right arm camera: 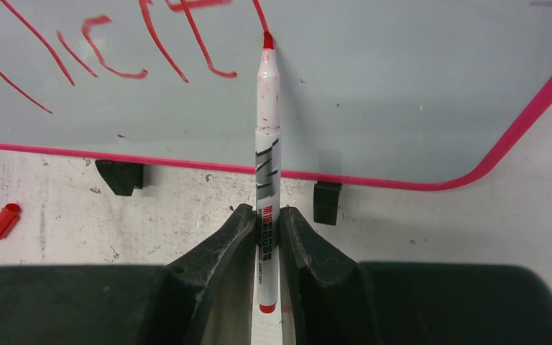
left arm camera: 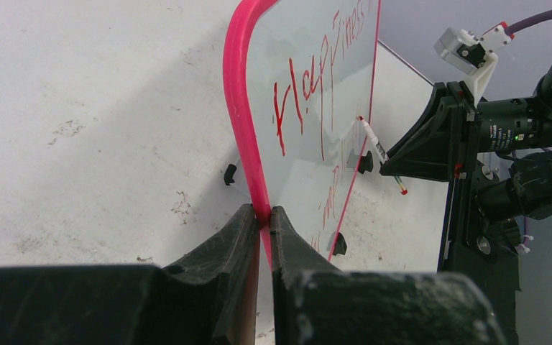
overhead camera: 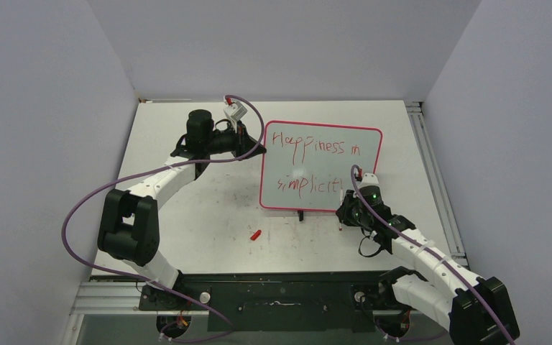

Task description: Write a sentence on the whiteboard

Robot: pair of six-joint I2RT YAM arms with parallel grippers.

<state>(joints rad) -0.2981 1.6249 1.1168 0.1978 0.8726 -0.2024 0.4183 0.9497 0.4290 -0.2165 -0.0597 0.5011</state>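
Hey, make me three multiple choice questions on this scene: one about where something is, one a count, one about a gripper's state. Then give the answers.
1. Where is the red cap?
A. on the table, nearer the arms than the whiteboard
B. on the whiteboard
C. against the back wall

2. How many lines does the sentence take?
A. one
B. two
C. three

3. The left gripper is:
A. open over the table
B. shut on nothing
C. shut on the whiteboard's rim

1 A: the top view shows the cap on the table beyond the whiteboard's near edge.
2 B: "Happiness in" sits above "simplicit".
3 C: the left wrist view shows it clamped on the pink rim.
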